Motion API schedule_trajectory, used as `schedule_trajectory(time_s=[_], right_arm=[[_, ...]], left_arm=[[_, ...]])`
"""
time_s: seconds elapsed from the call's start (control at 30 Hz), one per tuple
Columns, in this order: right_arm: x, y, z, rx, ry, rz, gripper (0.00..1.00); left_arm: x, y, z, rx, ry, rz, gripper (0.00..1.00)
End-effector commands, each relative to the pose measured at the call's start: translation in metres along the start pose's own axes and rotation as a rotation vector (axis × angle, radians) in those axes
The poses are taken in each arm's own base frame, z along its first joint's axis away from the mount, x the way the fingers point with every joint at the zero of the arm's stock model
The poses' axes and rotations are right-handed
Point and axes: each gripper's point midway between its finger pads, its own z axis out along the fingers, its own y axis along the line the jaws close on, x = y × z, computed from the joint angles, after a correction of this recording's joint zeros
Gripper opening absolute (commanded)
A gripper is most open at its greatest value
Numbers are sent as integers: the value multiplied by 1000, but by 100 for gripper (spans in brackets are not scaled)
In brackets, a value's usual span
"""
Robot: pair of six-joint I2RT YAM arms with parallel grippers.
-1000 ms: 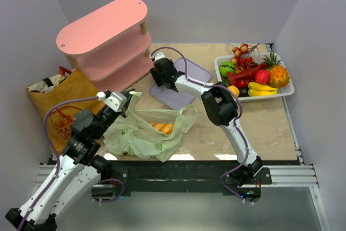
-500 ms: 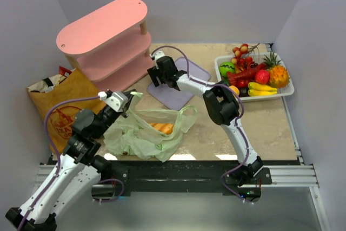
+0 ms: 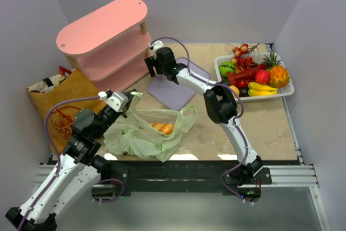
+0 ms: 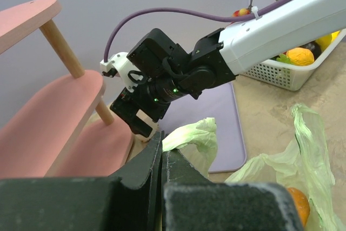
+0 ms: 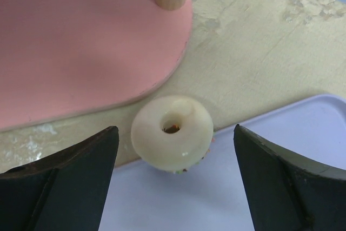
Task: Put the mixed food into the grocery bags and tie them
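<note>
Well, the right gripper (image 3: 152, 64) stands open around a pale donut (image 5: 172, 133) at the mat (image 5: 254, 193) edge, with the shelf (image 5: 81, 41) base close behind. The left gripper (image 4: 161, 140) pinches the green bag (image 4: 195, 133) by its handle, and bread (image 3: 162, 127) lies half hidden inside.

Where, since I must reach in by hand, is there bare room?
Bare tabletop lies in front of the fruit basket, right of the green plastic bag; another strip runs behind the purple mat, between pink shelf and basket. Crowded left: shelf, paper bag, plastic bag.
</note>
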Motion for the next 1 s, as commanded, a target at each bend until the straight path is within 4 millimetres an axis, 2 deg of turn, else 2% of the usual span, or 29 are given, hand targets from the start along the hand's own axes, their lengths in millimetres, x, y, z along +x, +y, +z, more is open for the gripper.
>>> schedule_trajectory(time_s=[0.0,0.27,0.4,0.63,0.67,0.73,0.77,0.8,0.83,0.87,0.9,0.97], right_arm=[[4,-1,11,-12,20,-2,89],[19,-1,14,-3,54,-6,89],[18,-1,14,-5,41,-8,67],[-14,-2,4,-23,-39,-49,46],[-28,-3,-3,-22,-71,-50,44],[-30,-4,-8,-28,-80,-61,39],[-47,-5,-17,-30,-120,-62,38],[-41,-6,-20,-30,-111,-66,36],[-47,-6,-25,-34,-129,-64,36],[-67,-7,-40,-36,-174,-55,35],[-61,-7,-45,-42,-165,-57,34],[-74,-6,-62,-59,-203,-46,32]], left_arm=[[-7,1,1,-1,-31,-4,0],[-7,0,1,2,-33,-4,0],[-7,1,1,-3,-32,-2,0],[-6,0,2,2,-30,-3,0],[-6,1,2,1,-30,-3,0],[-6,0,2,2,-32,-3,0],[-6,0,2,2,-32,-3,0],[-7,0,2,2,-32,-4,0],[-7,0,2,3,-32,-3,0],[-6,0,2,4,-31,-3,0],[-6,0,3,6,-30,-4,0],[-5,-1,3,7,-28,-3,0]])
